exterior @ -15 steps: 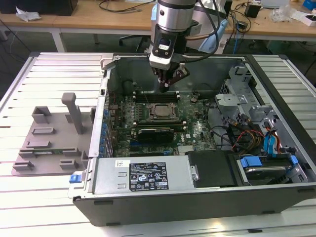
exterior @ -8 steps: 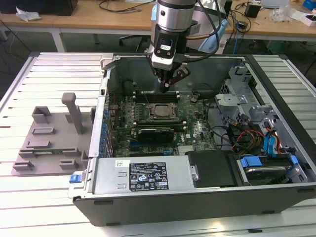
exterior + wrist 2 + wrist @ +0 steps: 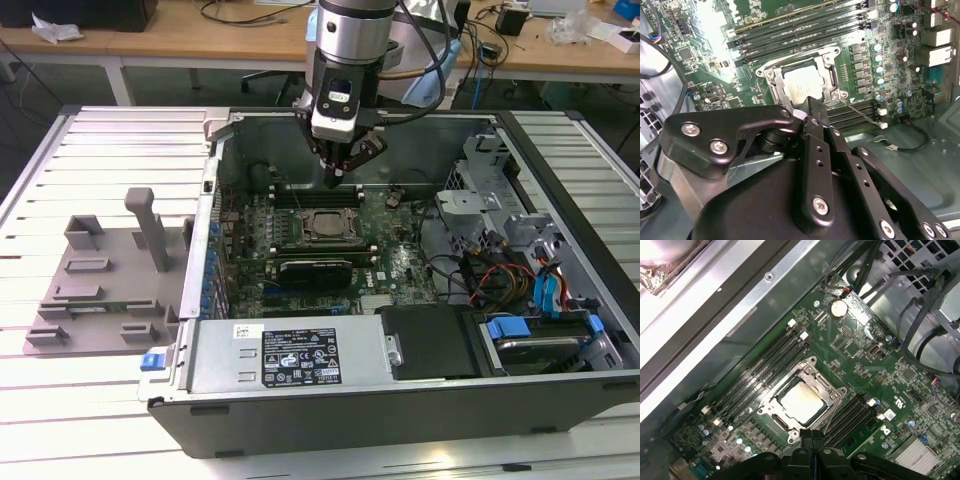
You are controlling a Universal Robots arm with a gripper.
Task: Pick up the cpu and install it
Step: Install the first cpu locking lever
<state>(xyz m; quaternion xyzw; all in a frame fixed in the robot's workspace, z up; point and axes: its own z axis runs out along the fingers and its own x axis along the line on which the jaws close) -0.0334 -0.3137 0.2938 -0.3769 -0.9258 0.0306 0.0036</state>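
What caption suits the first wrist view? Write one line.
Shut gripper poised over the cpu, which lies in its socket on the green motherboard.

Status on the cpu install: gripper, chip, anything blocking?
Black gripper shut, hovering at the metal socket frame edge. Square silvery-white cpu lies inside that frame. Nothing between them.
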